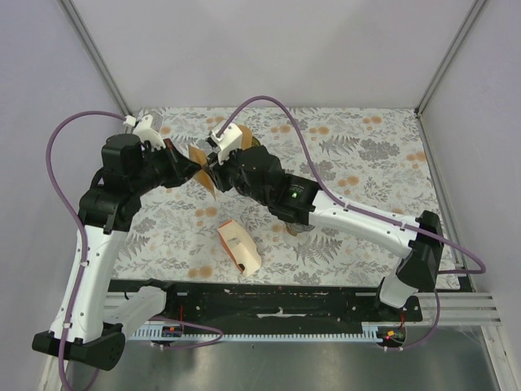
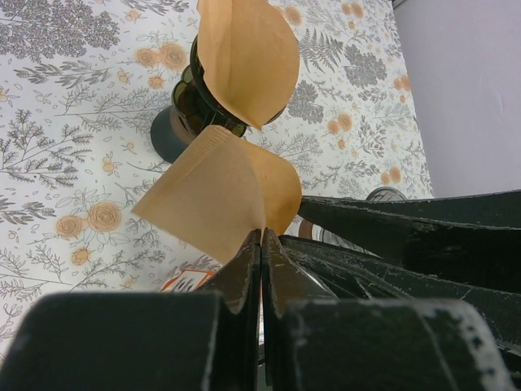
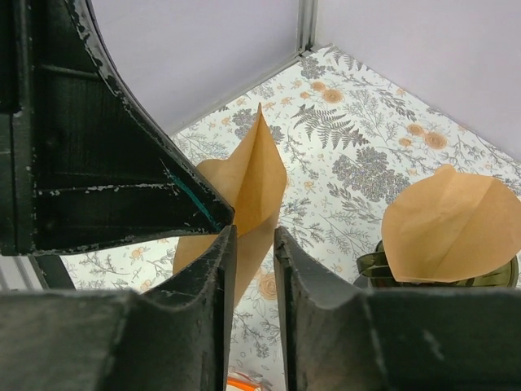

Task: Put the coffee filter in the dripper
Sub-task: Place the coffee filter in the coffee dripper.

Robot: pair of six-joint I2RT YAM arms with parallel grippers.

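Note:
My left gripper (image 2: 262, 232) is shut on the corner of a brown paper coffee filter (image 2: 216, 191), held in the air above the table. My right gripper (image 3: 254, 232) meets it tip to tip, jaws a little apart, and the filter (image 3: 256, 175) hangs just past the gap. Seen from above, both grippers (image 1: 195, 169) (image 1: 213, 173) meet at the filter (image 1: 203, 181). Behind them stands the dark glass dripper (image 2: 189, 98) (image 3: 374, 265), with another brown filter (image 2: 248, 57) (image 3: 452, 224) sitting upright in it.
A cream and orange filter pack (image 1: 238, 246) lies on the flowered tablecloth (image 1: 358, 155) near the front. A clear glass vessel with a brown band sits under the right forearm. Grey walls close the back and sides.

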